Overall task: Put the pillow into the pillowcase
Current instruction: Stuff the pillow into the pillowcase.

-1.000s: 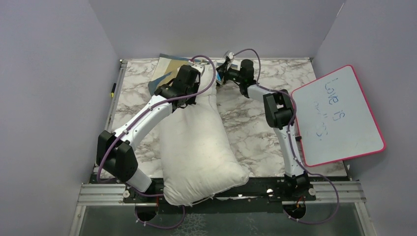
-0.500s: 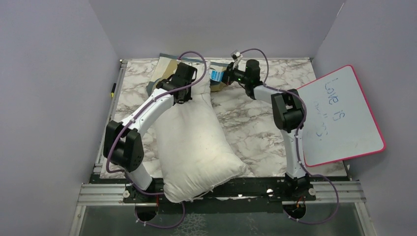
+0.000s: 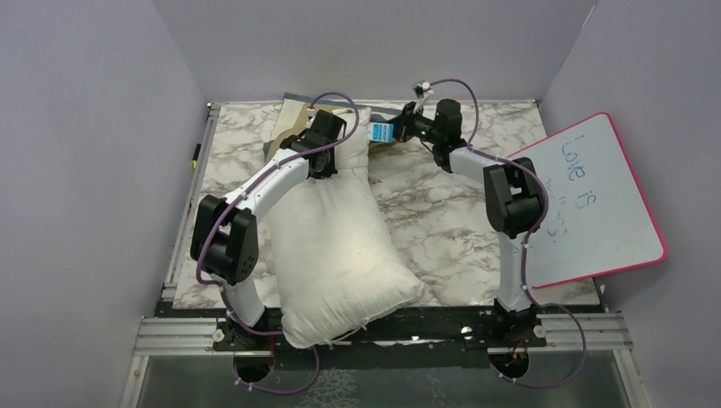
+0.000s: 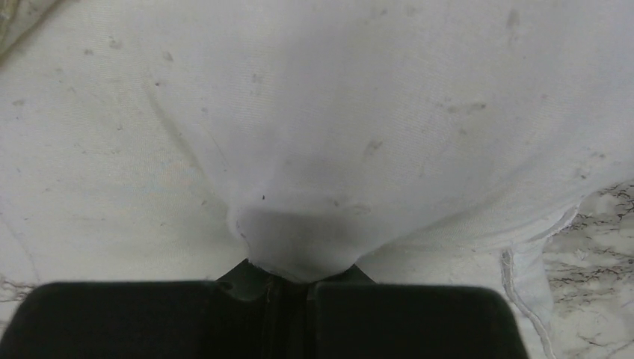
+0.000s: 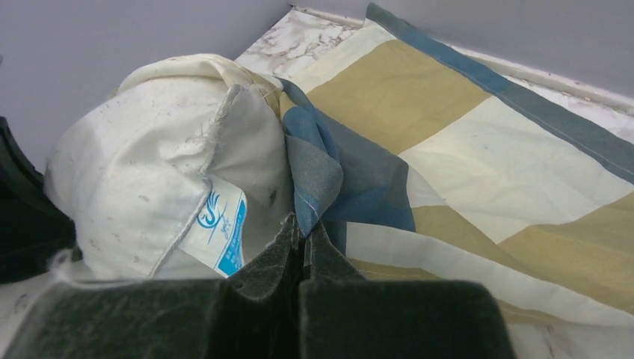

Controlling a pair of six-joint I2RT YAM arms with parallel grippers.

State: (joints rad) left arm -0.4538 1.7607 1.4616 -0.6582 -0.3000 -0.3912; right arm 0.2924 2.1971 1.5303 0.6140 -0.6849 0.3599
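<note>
Pillow (image 3: 340, 246): almost wholly outside pillowcase (image 5: 448, 149). Left gripper (image 4: 299, 278) pinches its fabric, right gripper (image 5: 303, 250) pinches pillowcase edge. Insertion seemingly barely begun.

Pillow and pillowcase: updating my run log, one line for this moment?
left gripper: shut on pillow | right gripper: shut on pillowcase edge | pillow: not yet inside

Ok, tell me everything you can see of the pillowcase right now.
The pillowcase is thin cloth in blue, tan and cream blocks with a blue border. It lies mostly flat and lightly creased on the marble table by the back wall. Its blue edge is bunched where the shut right hand pinches it, against a corner of the pillow. The pillow is not inside yet.
</note>
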